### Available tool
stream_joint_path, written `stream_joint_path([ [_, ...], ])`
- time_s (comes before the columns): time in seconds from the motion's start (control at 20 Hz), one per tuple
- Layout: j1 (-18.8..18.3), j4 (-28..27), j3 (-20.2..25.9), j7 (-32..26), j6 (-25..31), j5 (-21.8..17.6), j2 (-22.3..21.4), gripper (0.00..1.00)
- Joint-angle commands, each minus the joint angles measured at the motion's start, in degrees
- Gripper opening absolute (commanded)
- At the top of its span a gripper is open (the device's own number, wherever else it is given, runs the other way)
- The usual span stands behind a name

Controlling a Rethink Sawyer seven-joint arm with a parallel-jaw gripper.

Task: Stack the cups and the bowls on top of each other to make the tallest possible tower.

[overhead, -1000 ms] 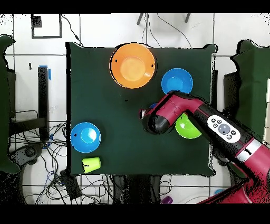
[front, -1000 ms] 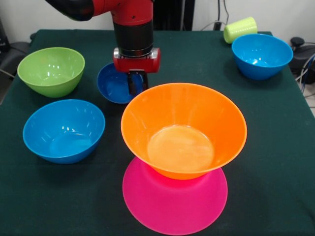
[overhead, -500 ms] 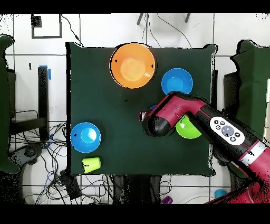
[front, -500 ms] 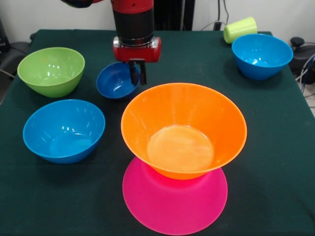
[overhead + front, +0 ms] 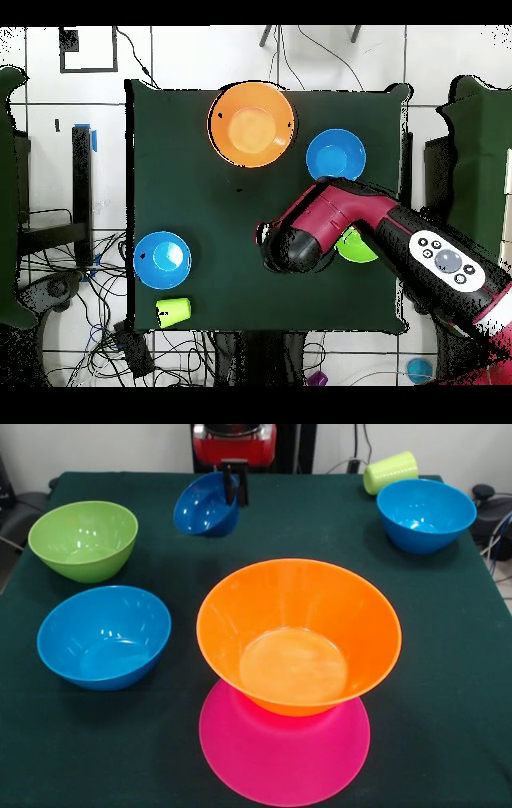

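Observation:
My gripper (image 5: 234,488) is shut on the rim of the small dark-blue bowl (image 5: 205,506) and holds it tilted in the air above the table's far middle. The tower is the big orange bowl (image 5: 298,634) standing upright on the upside-down big pink bowl (image 5: 284,748) at the near middle. The orange bowl also shows in the overhead view (image 5: 251,124). There the arm (image 5: 325,225) hides the gripper and the dark-blue bowl. A yellow-green cup (image 5: 390,472) lies on its side at the far right corner. The purple and light-blue cups do not show on the table.
A green bowl (image 5: 83,538) and a blue bowl (image 5: 104,636) stand at the left. Another blue bowl (image 5: 426,514) stands at the far right, by the cup. The table (image 5: 472,664) has a dark green cloth. Cables lie on the floor around it (image 5: 100,300).
The gripper has risen from table height with the dark-blue bowl in it, moving up and back toward the robot. The other bowls and the cup have not moved.

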Motion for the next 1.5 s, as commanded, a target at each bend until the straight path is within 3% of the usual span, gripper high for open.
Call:
stream_joint_path([
  [0.05,3.44,-3.87,0.33,3.16,8.45,4.73,-3.29,0.00],
  [0.35,5.12,-2.56,1.08,4.87,8.51,5.28,-4.47,0.00],
  [0.7,11.06,3.33,9.04,4.60,17.58,16.17,-7.48,0.00],
  [1.15,17.18,10.03,14.64,7.76,22.39,24.00,-7.85,0.00],
  [1.5,21.69,17.03,17.35,7.43,23.82,25.27,-7.49,0.00],
])
